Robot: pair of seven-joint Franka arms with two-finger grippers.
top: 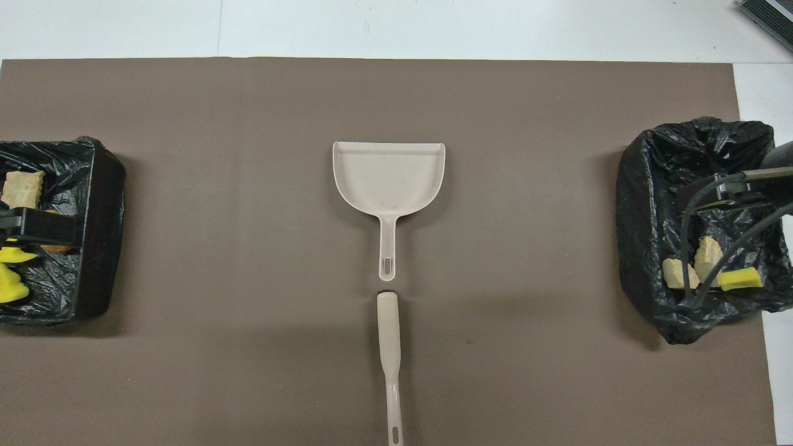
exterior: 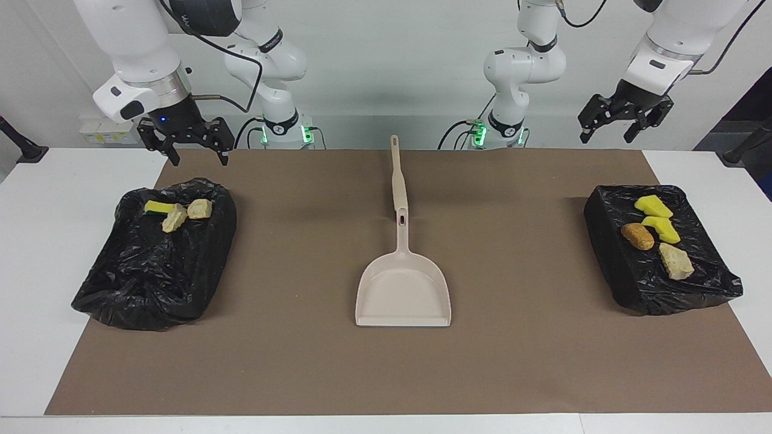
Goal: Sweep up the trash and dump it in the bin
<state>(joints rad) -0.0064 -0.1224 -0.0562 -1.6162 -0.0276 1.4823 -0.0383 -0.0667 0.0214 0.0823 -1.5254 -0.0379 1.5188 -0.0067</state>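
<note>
Two white, rounded arms with black joint bands and loose black cables; black two-finger grippers, left gripper (exterior: pixel 625 118) and right gripper (exterior: pixel 186 140) (green lights glowing at both bases).

A white table (exterior: pixel 36 289) carries a broad brown mat (exterior: pixel 518 361) that covers most of its top. A plain pale wall (exterior: pixel 386 60) rises at the robots' end, evenly lit, with soft shadows falling on the mat. A dark ribbed object (top: pixel 768 15) sits at one table corner.
</note>
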